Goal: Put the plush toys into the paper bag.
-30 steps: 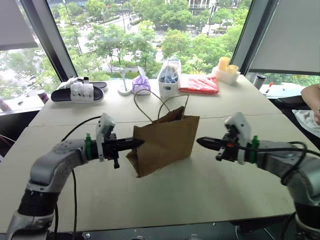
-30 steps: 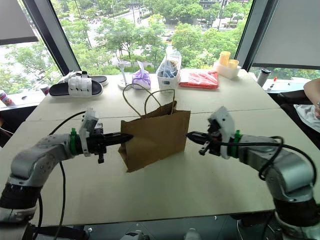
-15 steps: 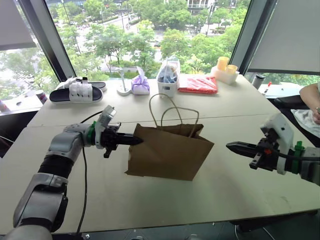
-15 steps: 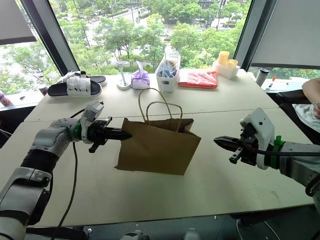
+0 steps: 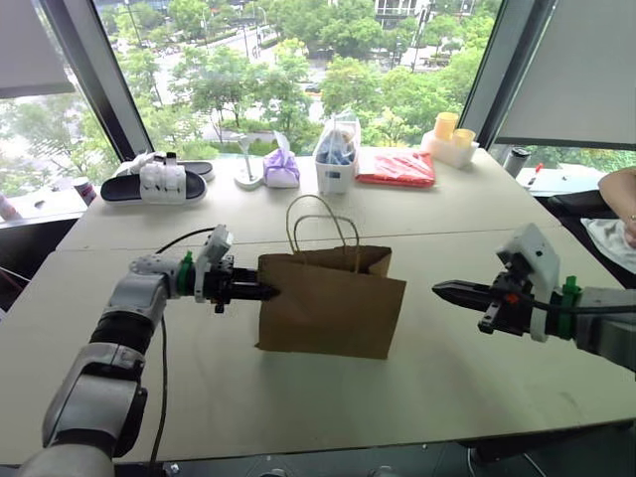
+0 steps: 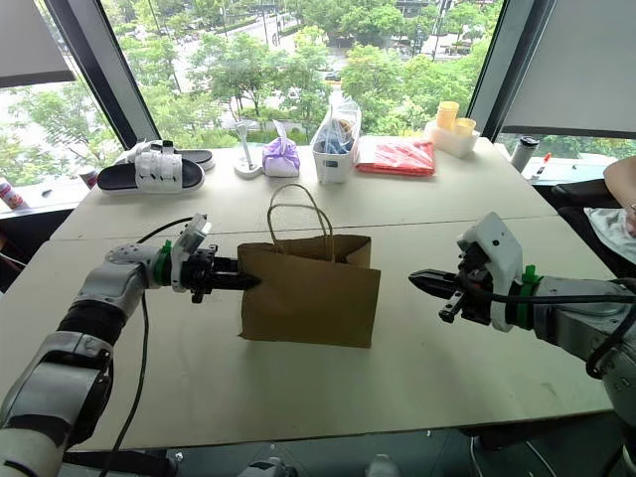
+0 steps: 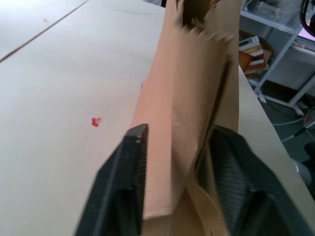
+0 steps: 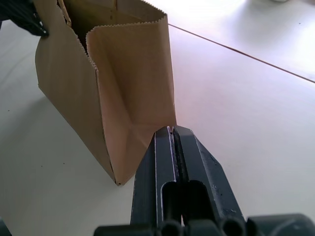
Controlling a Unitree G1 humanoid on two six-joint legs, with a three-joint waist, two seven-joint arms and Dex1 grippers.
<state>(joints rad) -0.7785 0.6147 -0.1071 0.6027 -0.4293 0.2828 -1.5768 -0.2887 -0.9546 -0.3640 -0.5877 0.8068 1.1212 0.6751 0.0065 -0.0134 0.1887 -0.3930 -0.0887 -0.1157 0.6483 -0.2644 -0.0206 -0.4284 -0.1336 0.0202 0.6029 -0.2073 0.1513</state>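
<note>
Brown kraft paper bag stands upright near the middle of the pale table, mouth up, its two thin cord handles looping above the rim. Left gripper lies level at the bag's left side edge; in the left wrist view its two black fingers stand parted on either side of that folded edge, with paper between them, and no clamping is evident. Right gripper hangs above the table, well apart from the bag's right side and pointing toward it; its fingers are pressed together with nothing between them.

Beyond the bag, along the window side of the table, sit a black-and-white sandal, a purple tied cloth bundle, a clear plastic bag with blue contents, a red packet and yellow cups. A person's arm shows at the right edge.
</note>
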